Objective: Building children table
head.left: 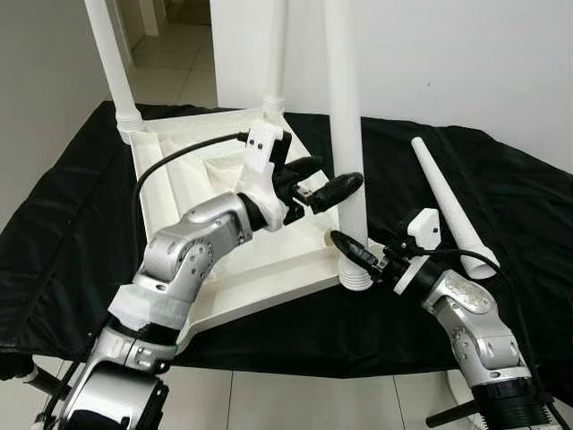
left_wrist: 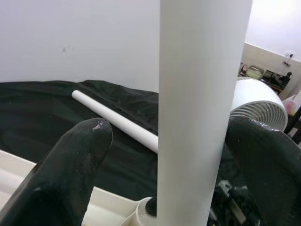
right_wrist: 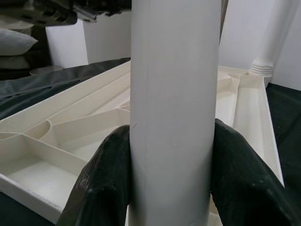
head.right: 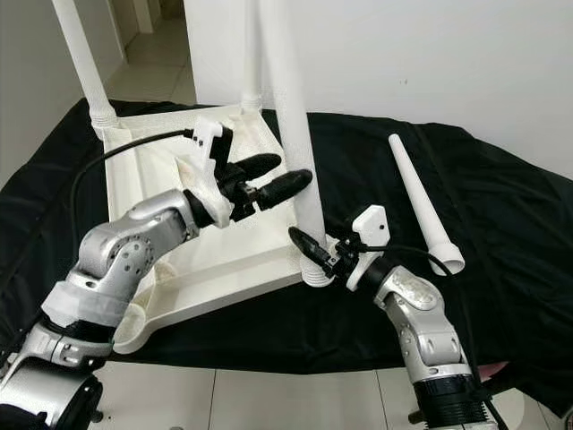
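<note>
with the upright leg [head.left: 347,134] at the near corner of the upturned table top [head.left: 224,269] clamped low by the right gripper [head.left: 355,253] and loosely straddled higher by the wide left gripper [head.left: 324,186], cross-threading could be caused by any tilt.

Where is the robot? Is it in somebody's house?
Probably a room in a home, though that's a guess. There are plain white walls and a pale tiled floor running into a hallway. A white electric fan stands nearby. The upside-down white plastic table lies on a black cloth.
</note>
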